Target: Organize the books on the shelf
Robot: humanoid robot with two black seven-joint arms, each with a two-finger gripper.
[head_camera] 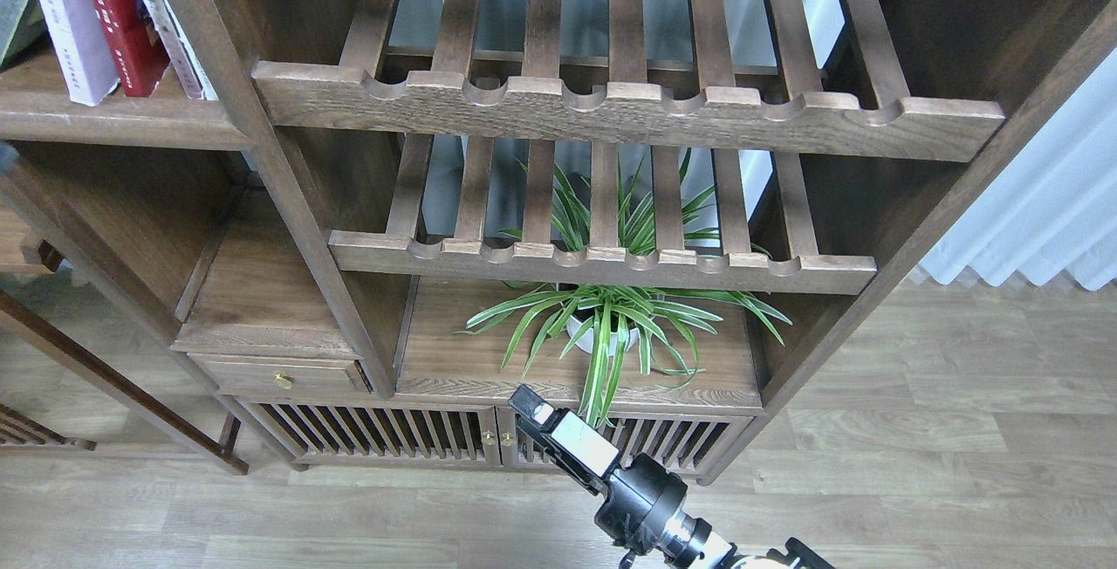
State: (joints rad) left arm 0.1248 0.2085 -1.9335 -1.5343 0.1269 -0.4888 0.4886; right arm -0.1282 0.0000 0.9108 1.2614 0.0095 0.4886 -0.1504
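Shelf (113,119) front edge beneath upright books (96,19)

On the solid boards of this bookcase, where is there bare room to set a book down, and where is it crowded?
Bare: the small board above the brass-knobbed drawer, and the plant's board left of the spider plant. Crowded: the top-left shelf, where the books stand packed, and the plant's board under its leaves.

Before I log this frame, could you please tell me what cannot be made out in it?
- Books, head view: tops and leftmost volume cut off by the frame edge; titles unreadable.
- Right gripper: seen end-on and dark; open or shut unclear.
- Left gripper: out of frame.
- White plant pot: mostly hidden by leaves and the lower slatted rack.
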